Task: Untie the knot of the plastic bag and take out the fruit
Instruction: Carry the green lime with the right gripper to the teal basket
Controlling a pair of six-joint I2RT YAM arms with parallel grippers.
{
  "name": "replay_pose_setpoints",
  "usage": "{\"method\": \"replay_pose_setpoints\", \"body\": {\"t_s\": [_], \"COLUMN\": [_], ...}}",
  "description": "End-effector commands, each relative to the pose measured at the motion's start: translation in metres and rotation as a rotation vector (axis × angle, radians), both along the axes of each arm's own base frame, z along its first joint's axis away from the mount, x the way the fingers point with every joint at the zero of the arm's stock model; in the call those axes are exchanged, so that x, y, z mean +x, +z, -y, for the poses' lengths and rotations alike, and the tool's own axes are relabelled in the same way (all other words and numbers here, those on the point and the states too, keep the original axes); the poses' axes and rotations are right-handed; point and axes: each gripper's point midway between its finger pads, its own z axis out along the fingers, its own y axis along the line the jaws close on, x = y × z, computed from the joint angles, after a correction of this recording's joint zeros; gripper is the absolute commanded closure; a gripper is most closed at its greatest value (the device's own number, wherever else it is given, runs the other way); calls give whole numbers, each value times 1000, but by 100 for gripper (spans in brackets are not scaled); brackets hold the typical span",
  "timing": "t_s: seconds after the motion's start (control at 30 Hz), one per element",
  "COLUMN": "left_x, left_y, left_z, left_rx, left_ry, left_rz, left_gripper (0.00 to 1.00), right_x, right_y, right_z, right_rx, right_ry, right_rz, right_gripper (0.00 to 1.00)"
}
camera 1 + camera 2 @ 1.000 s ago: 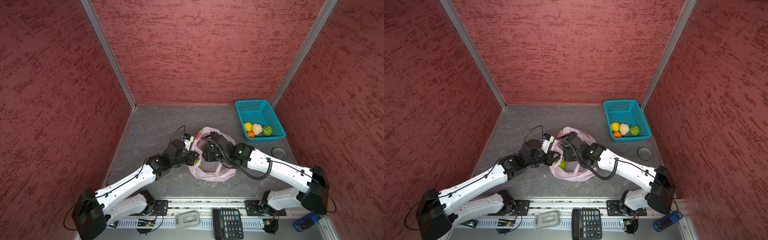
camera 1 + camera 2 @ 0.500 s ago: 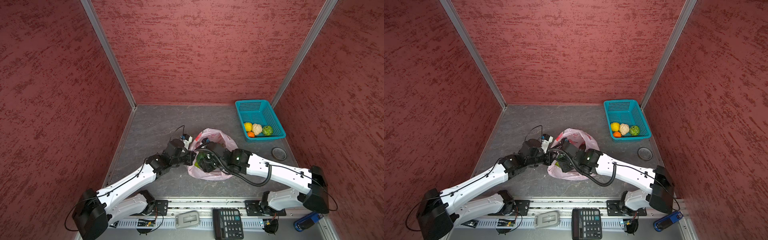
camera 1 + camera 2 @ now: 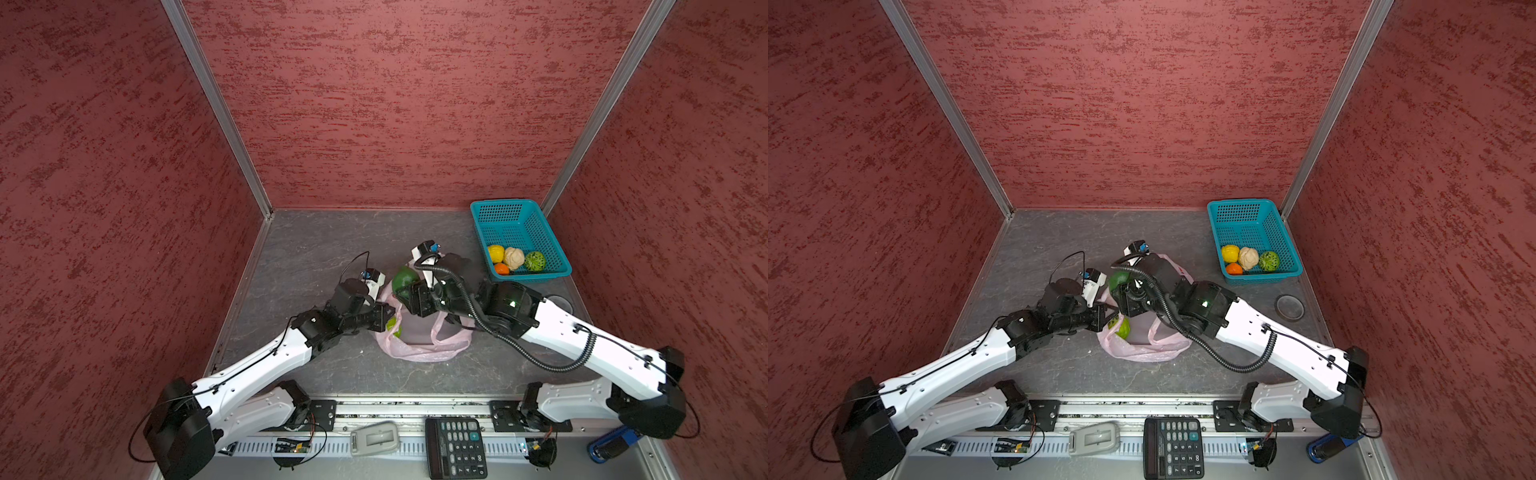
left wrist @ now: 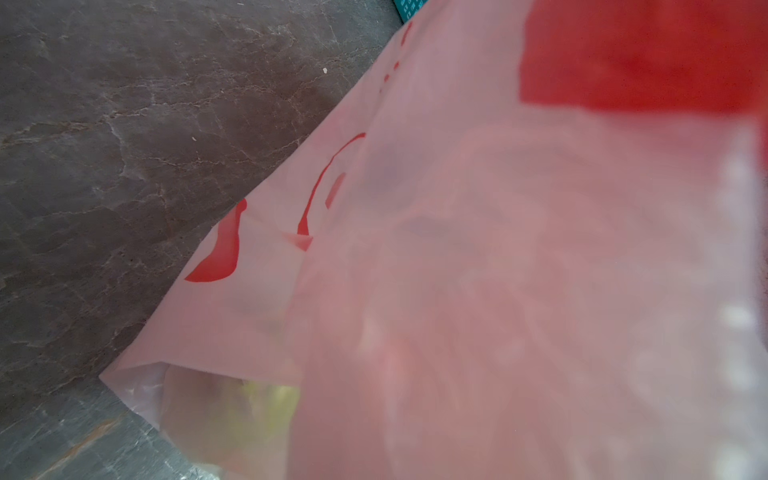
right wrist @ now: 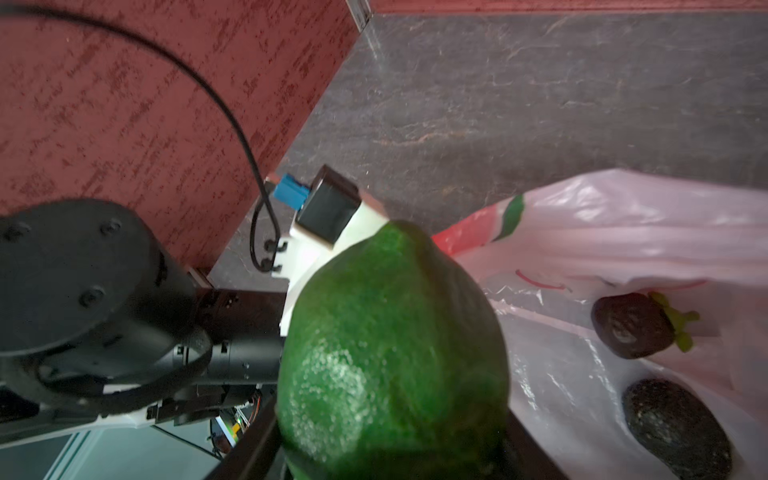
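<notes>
**Fifth fruit out; three seen left**

The right gripper has lifted the dark green fruit out of the plastic bag, jaws clamped on it.
Both top views: four pieces in the teal basket; left gripper pinched shut on bag rim.
Right wrist: two dark brown pieces inside.
Left wrist: yellow-green piece behind film.

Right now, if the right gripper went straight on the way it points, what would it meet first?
Most likely the left arm's wrist camera: in the right wrist view it sits beyond the dark green fruit that the right gripper holds. Depth is unclear, so it might pass above.
</notes>
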Motion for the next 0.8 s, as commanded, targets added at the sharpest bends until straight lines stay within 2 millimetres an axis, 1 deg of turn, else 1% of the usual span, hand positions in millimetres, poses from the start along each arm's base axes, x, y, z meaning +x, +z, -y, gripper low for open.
{"method": "replay_pose_setpoints", "body": {"t_s": [0.0, 0.07, 0.17, 0.23, 0.33, 0.47, 0.53, 0.67, 0.7, 0.73, 0.77], "left_x": [-2, -3, -5, -6, -9, -12, -14, -17, -17, -18, -18], "left_y": [11, 13, 17, 18, 18, 21, 21, 21, 22, 23, 22], "left_z": [2, 3, 5, 5, 7, 9, 10, 11, 11, 12, 12], "left_rx": [-10, -14, -11, -5, 4, 14, 21, 24, 22, 21, 22], "left_ry": [-11, -16, -29, -38, -63, -97, -112, -130, -132, -136, -139], "left_rz": [37, 42, 48, 49, 48, 48, 44, 44, 45, 46, 45], "left_gripper": [100, 100, 100, 100, 100, 100, 100, 100, 100, 100, 100], "right_x": [27, 45, 73, 92, 119, 156, 178, 222, 236, 247, 260], "right_y": [28, 32, 31, 25, 13, -11, -27, -57, -71, -77, -87], "right_z": [35, 61, 109, 142, 184, 235, 260, 298, 307, 314, 322], "right_rx": [34, 54, 58, 38, 15, 17, 22, 18, 9, 9, 2], "right_ry": [-121, -202, -346, -446, -568, -710, -767, -847, -866, -877, -890], "right_rz": [66, 74, 86, 98, 101, 83, 70, 43, 23, 16, 0], "right_gripper": [53, 53, 53, 53, 53, 53, 53, 54, 54, 54, 54]}}
